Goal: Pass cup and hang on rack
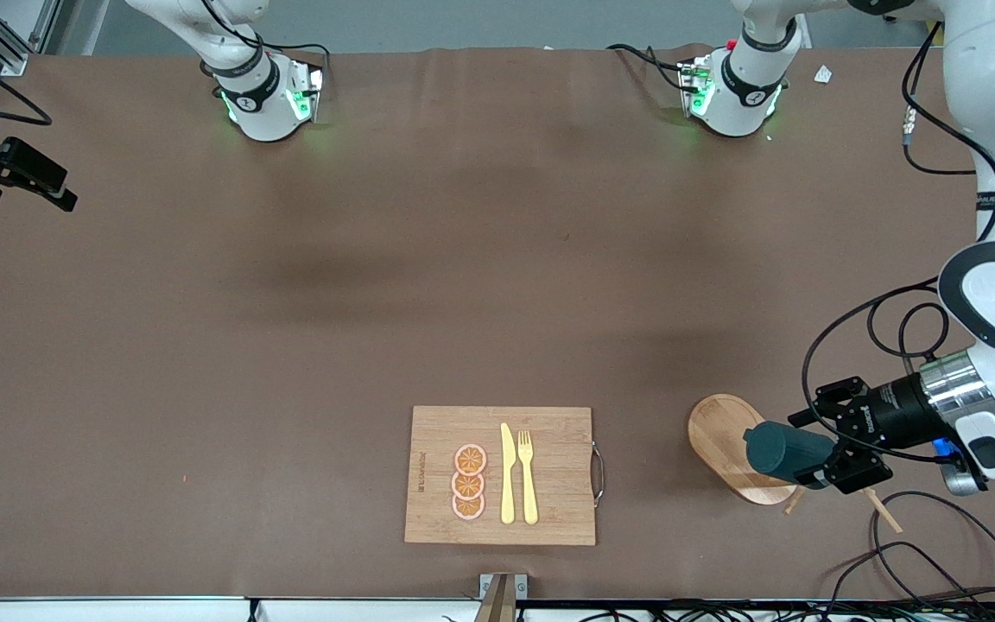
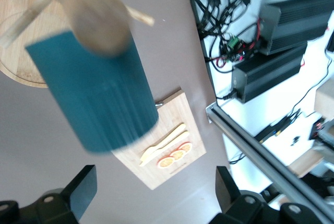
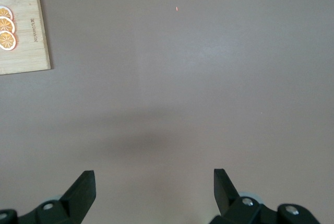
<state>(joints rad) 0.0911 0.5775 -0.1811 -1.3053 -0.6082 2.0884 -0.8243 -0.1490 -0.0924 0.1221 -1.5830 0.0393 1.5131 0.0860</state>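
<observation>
Jaws: left gripper point(image 1: 817, 471) spread, cup point(image 1: 787, 453) hanging on rack point(image 1: 726, 441) just before it, lying sideways | right gripper point(image 3: 154, 195) spread, waiting over bare tabletop point(image 1: 290, 345).

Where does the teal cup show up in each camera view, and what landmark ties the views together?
Front view: the cup lies sideways over the rack, at the left gripper.
Left wrist view: the cup fills much of the left half, against the rack's post.
Right wrist view: not in it.
Shared landmark: the cutting board with orange slices, in all three.
</observation>
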